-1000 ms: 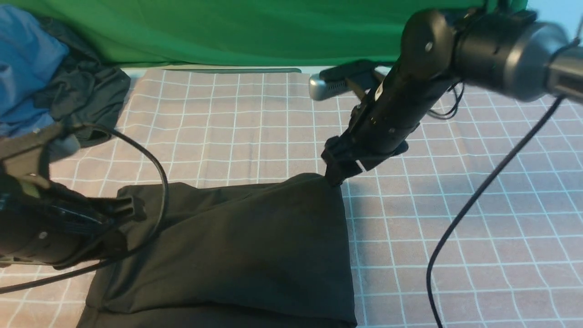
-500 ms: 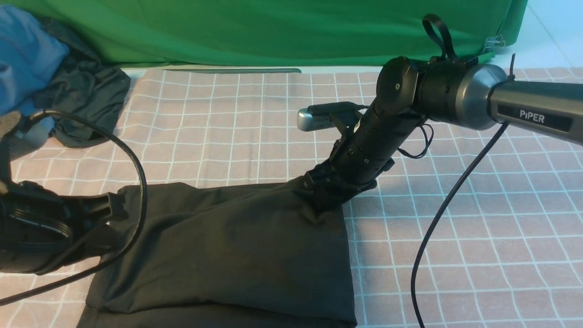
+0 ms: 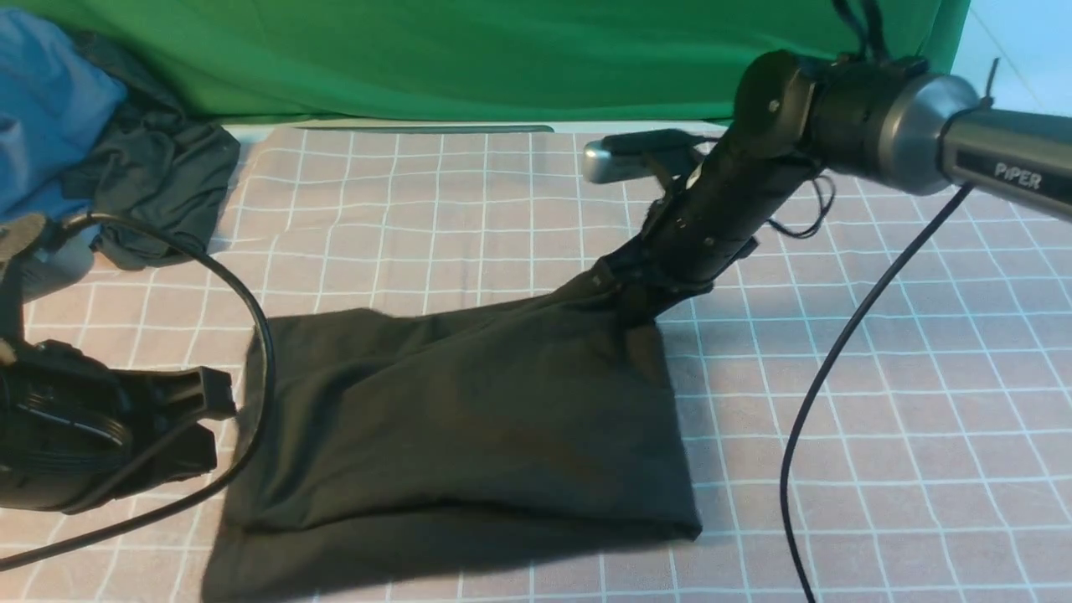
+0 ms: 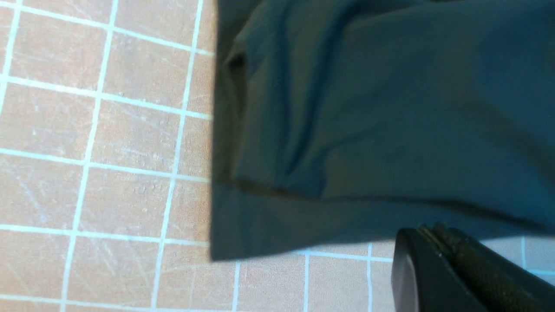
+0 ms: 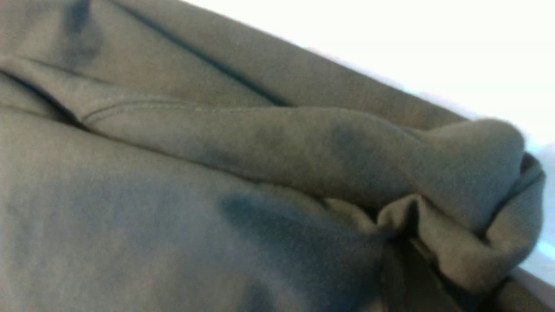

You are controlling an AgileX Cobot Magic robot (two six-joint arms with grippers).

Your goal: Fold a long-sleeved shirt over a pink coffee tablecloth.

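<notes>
Shifted rightward since a second ago: long-sleeved shirt [image 3: 469, 419], folded, lying on pink coffee tablecloth [image 3: 879, 402], its far right corner lifted. Right claw [image 3: 632, 314] clamped on that corner, fabric bunched between fingers. Left claw [image 3: 209, 419] now clear of the shirt's left edge, holding nothing; fully shut.

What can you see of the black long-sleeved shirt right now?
The long-sleeved shirt is plain black, soft matte cloth, folded into a rough rectangle on the pink coffee tablecloth. No print or label shows. The right gripper pinches its far right corner, bunched and lifted off the cloth. The left gripper sits beside its left edge, not touching it.
</notes>
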